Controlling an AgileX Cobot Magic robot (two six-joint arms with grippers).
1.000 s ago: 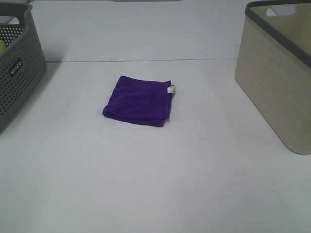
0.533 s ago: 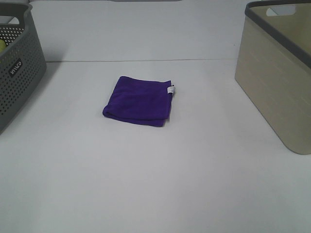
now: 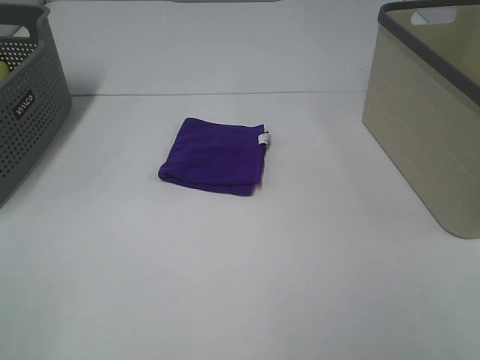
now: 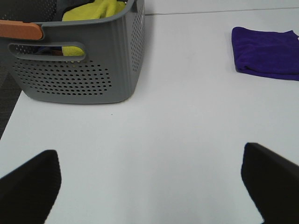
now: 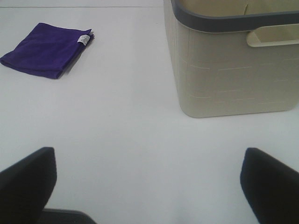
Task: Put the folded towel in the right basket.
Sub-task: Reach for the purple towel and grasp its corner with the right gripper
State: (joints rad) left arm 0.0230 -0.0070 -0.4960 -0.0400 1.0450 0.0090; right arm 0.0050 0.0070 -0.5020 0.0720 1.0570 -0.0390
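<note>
A folded purple towel with a small white tag lies flat on the white table, near the middle. It also shows in the left wrist view and the right wrist view. The right basket is beige with a grey rim and stands at the right edge; it also shows in the right wrist view. My left gripper is open and empty, far from the towel. My right gripper is open and empty, in front of the beige basket. Neither arm shows in the exterior high view.
A grey perforated basket stands at the left edge; in the left wrist view it holds a yellow cloth. The white table stretches between the two baskets.
</note>
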